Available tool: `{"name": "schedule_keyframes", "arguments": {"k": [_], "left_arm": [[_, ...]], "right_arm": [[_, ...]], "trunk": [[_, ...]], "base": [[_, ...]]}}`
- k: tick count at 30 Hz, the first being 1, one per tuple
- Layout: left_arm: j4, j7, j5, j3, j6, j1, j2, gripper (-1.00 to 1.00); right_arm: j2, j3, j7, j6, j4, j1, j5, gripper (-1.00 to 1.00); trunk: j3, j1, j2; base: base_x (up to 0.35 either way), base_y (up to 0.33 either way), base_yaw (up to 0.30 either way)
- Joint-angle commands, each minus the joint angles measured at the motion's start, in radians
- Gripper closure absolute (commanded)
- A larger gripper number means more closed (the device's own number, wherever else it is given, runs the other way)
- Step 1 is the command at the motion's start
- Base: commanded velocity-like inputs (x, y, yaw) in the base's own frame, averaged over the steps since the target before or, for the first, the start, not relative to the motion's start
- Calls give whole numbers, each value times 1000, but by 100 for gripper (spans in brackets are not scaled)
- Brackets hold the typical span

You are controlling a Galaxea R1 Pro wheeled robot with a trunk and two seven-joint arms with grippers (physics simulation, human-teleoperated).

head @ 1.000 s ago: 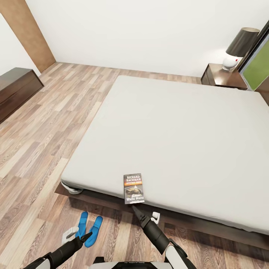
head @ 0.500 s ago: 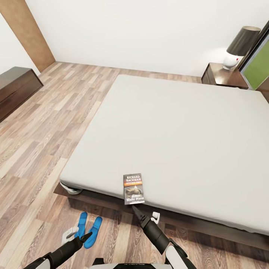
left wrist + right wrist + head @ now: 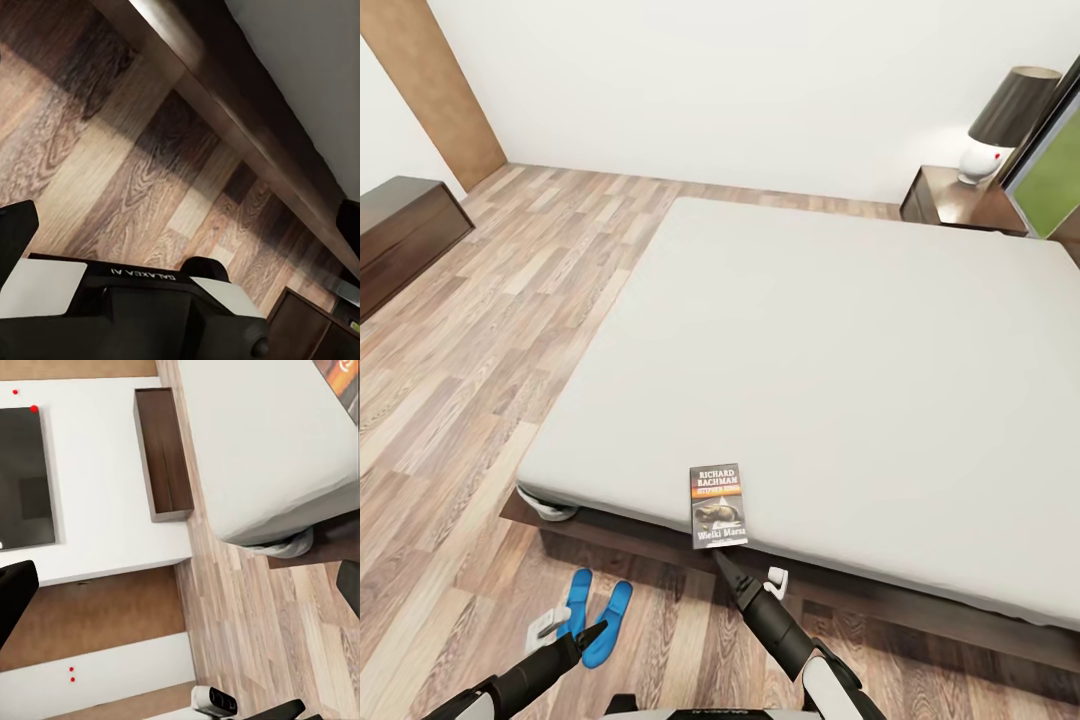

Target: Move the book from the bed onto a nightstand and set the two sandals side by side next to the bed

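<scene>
Wood-plank flooring is spread across the bedroom under white walls. From the head view, the right gripper is seen as a dark tapered tip raised just short of the near edge of the bed; whether its fingers are spread or pressed together cannot be told, and nothing is seen pinched in it. Just beyond that tip, the book is laid flat at the mattress's near edge, its white lettering facing up. The left gripper is held low over the floor, its state likewise not to be told. Beside its tip, the two blue sandals are set together on the planks near the bed's corner. A nightstand bearing a lamp is placed at the far corner, and a dark dresser is stood by the left wall.
</scene>
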Motion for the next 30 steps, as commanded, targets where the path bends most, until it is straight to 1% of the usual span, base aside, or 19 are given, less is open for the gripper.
{"name": "schedule_keyframes", "arguments": {"k": [1,30], "left_arm": [[0,-3,10,-8,2,-1,0,-100],[0,-3,10,-8,2,0,0,-100]], "right_arm": [[0,1,2,10,0,0,-11,-100],[0,1,2,10,0,0,-11,-100]], "trunk": [[-4,4,-8],[-95,115,-211]], "base": [[0,0,0],[0,0,0]]}}
